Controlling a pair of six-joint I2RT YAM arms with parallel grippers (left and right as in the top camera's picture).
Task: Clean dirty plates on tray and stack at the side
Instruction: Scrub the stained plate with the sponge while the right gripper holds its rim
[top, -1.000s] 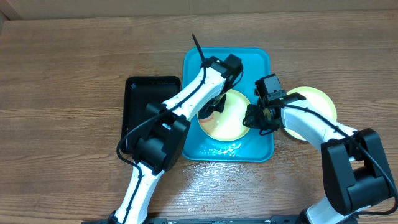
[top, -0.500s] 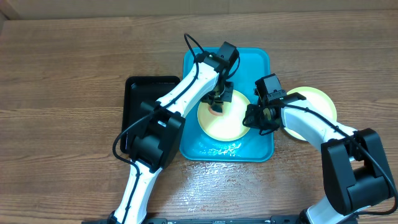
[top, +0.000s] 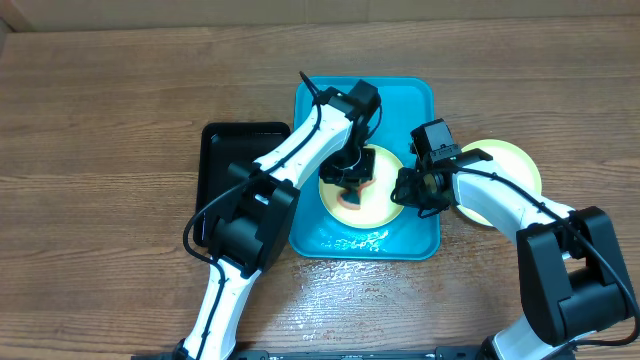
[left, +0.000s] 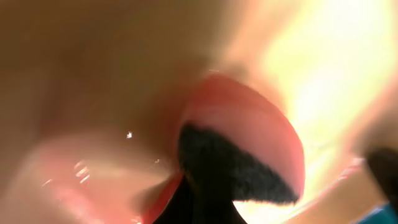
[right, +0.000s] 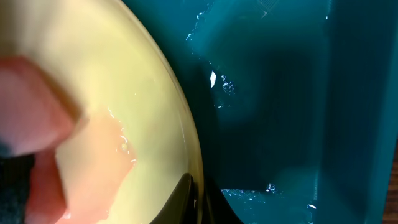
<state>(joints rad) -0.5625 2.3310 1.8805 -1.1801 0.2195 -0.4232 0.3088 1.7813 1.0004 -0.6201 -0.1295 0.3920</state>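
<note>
Left gripper (top: 350, 180), closed on a pink sponge (top: 349, 197), rests on a plate (top: 375, 205) in the blue tray (top: 410, 100); right gripper (top: 408, 192) pinches that plate's rim; another plate (top: 505, 160) sits beside the tray

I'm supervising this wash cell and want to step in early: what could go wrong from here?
The right gripper pinches only the rim of the plate; scrubbing pressure from the left gripper and its orange pad might twist it loose.
The tray front glistens with water, so the plate may slide.
The right arm hangs over the side plate and could knock it.
</note>
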